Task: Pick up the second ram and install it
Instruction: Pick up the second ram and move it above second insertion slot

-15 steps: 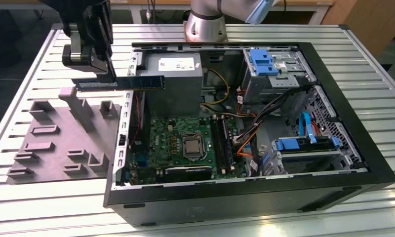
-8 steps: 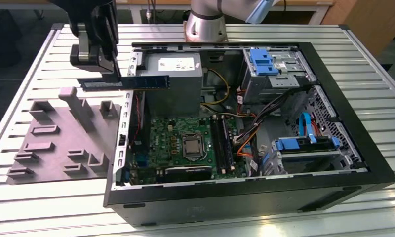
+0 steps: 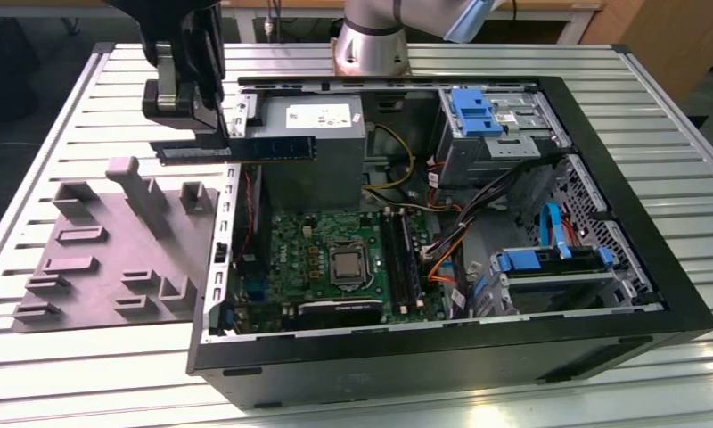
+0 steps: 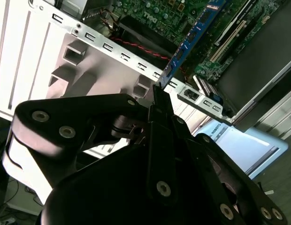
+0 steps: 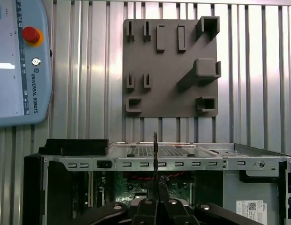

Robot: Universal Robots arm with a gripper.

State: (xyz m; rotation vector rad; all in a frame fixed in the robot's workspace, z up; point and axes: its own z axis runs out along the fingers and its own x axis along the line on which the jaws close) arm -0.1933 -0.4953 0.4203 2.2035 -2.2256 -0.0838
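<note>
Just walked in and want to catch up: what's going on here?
The arm's gripper is shut on the second ram, holding it in the air above the wall of the open computer case that runs beside the grey tray. The stick is not yet seated on the motherboard.

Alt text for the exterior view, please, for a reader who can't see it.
The end effector holds the second ram level above the edge of the open computer case, near the grey power supply. A grey moulded tray lies on the slatted table at the exterior view's left.
</note>
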